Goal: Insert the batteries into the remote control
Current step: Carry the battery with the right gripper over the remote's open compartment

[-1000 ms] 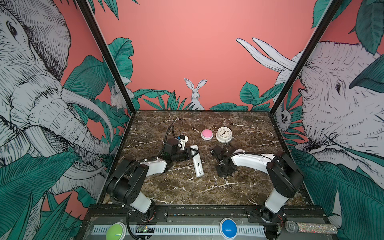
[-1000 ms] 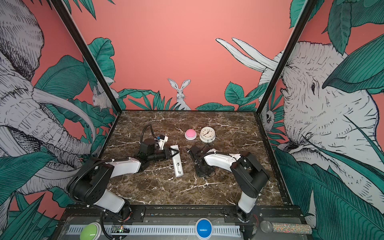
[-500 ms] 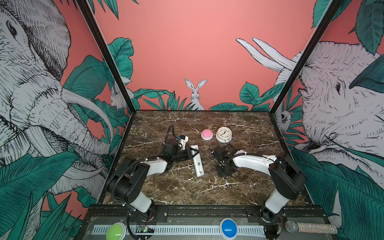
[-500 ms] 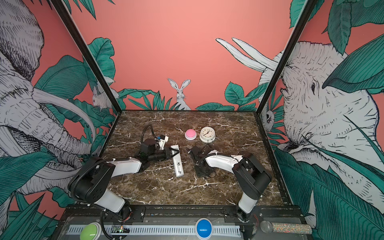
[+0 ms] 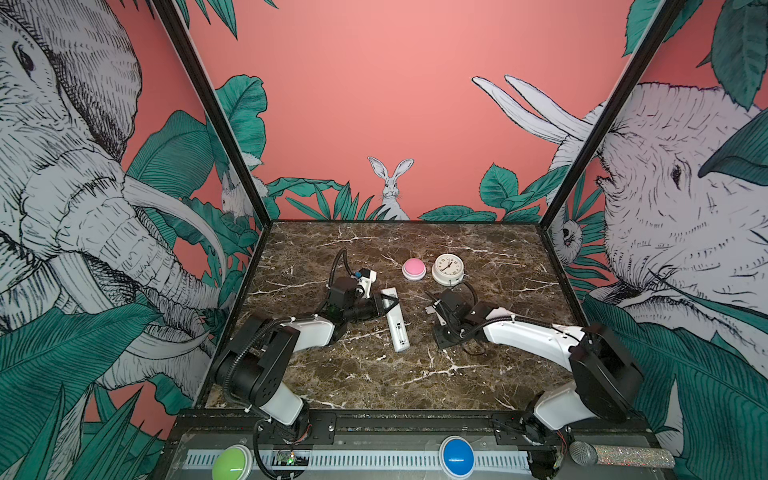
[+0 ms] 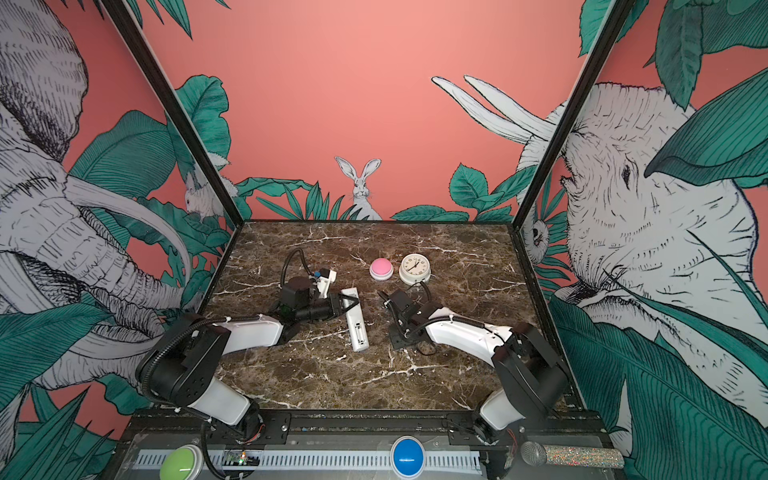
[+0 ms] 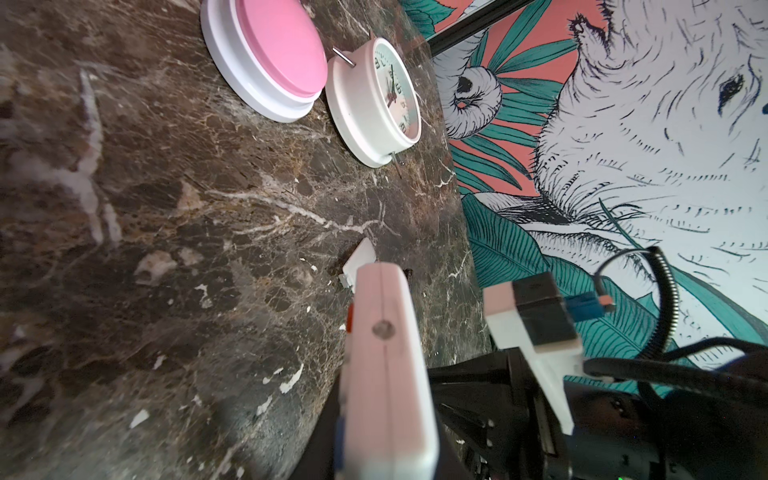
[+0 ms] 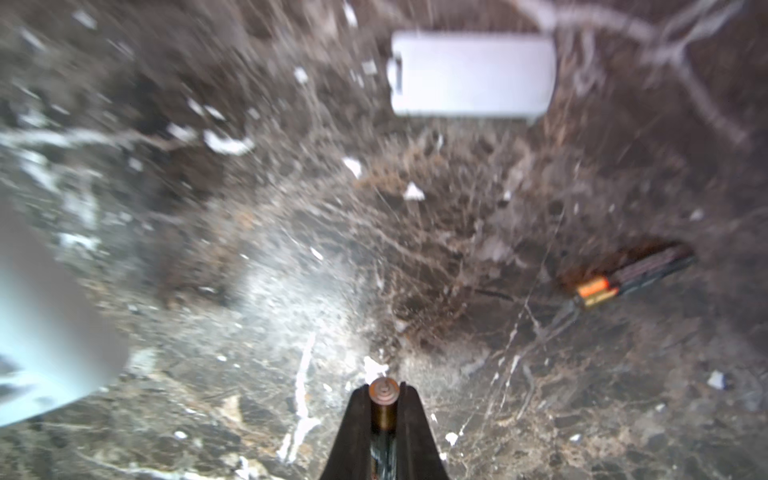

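Observation:
The white remote control is held up above mid-table in both top views. My left gripper is shut on its far end. In the left wrist view the remote control fills the jaws of that gripper, its red buttons turned toward the tabletop. My right gripper is shut on a battery whose coppery tip shows between the fingers. It points down at the marble to the right of the remote. A second battery lies loose on the table.
A white battery cover lies flat on the marble between the grippers. A pink dome button and a round white clock stand behind. Green and blue buttons and a microphone sit on the front rail.
The right wrist has shifted slightly over the same spot on the table. The left arm and the remote have not moved.

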You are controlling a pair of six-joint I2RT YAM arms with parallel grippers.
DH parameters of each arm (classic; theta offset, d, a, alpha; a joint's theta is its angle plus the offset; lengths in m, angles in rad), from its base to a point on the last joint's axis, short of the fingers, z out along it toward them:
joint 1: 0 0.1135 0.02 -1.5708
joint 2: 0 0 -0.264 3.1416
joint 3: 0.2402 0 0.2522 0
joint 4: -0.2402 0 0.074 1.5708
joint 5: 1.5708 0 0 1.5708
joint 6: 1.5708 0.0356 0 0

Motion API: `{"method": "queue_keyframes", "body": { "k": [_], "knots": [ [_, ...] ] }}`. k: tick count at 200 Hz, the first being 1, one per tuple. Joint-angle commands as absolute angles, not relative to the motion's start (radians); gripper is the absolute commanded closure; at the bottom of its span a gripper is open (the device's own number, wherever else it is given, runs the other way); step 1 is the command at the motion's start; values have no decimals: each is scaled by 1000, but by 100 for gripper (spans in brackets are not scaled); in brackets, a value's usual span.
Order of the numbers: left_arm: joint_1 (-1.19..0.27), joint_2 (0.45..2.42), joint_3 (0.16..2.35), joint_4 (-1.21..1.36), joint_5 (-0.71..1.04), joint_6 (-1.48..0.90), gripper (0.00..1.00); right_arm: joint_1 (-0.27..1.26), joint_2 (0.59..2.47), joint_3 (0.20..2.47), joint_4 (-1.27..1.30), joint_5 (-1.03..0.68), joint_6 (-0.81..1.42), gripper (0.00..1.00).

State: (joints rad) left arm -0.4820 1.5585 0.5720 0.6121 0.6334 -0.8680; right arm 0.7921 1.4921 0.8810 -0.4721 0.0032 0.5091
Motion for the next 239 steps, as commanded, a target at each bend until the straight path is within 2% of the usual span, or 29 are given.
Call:
{"method": "queue_keyframes", "body": {
  "k": [1, 103, 239],
  "knots": [
    [-485, 1518, 569, 625, 626, -873, 100, 799, 1428, 849, -387, 1, 486, 100],
    [-482, 1483, 588, 616, 609, -883, 100, 826, 1206, 792, -250, 40, 469, 100],
    [-482, 1445, 570, 688, 561, -932, 100, 918, 1245, 778, 57, 45, 526, 100]
  ]
}}
